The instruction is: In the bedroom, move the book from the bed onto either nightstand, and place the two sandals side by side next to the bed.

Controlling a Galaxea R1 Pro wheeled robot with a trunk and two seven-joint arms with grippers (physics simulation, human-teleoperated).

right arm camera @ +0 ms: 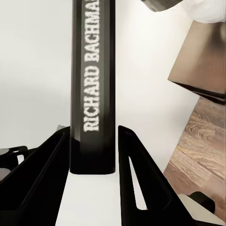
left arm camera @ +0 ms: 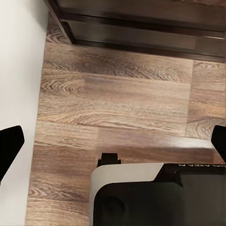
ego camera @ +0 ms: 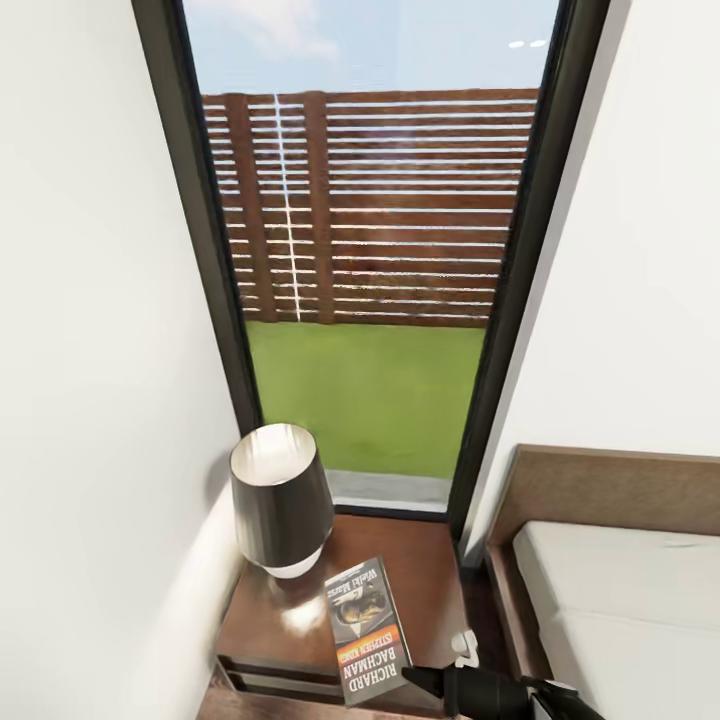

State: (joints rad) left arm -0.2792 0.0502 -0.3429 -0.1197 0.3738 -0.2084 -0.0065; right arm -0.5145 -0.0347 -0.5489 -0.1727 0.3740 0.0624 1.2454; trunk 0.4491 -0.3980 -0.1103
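Book at the nightstand's front edge, in the right tool's grip

The right tool (right arm camera: 93, 155) clamps the book (ego camera: 366, 628) by its spine, overhanging the nightstand (ego camera: 420, 560) front edge, lamp (ego camera: 281, 497) behind; left tool (left arm camera: 113, 141) spread wide above bare floor (left arm camera: 117, 94).
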